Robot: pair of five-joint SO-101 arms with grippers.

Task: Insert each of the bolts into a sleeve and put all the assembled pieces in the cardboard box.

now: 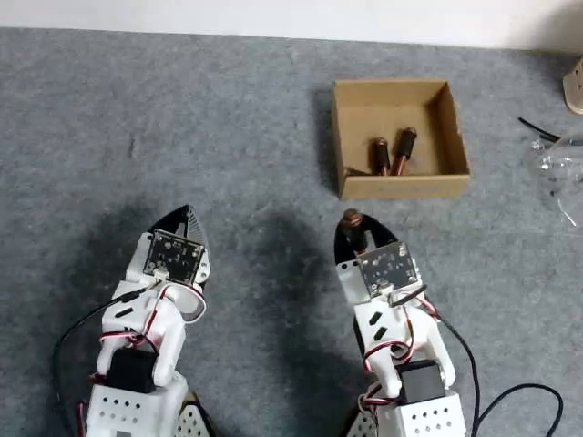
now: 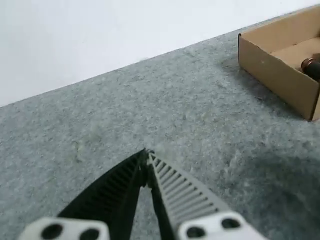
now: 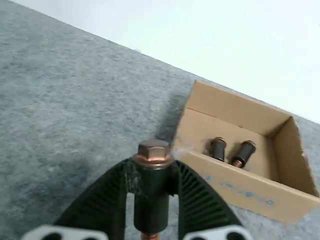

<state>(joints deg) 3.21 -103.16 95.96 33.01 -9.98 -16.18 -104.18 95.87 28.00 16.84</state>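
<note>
My right gripper [image 3: 152,177] is shut on an assembled bolt-and-sleeve piece [image 3: 152,187], copper hex head up and dark sleeve between the jaws. In the high view that gripper [image 1: 353,232] hangs just short of the near wall of the cardboard box [image 1: 404,187]. Two assembled pieces [image 1: 392,153] lie inside the box, also seen as two pieces [image 3: 231,150] in the right wrist view. My left gripper [image 2: 146,167] is shut with nothing in it, over bare carpet at the left [image 1: 187,218]. The box corner [image 2: 280,75] shows off to one side of it.
Grey carpet covers the table [image 1: 137,137]. Clear plastic and black wires [image 1: 551,150] lie at the far right edge. A white wall edge runs along the back. Open carpet lies between the two arms and left of the box.
</note>
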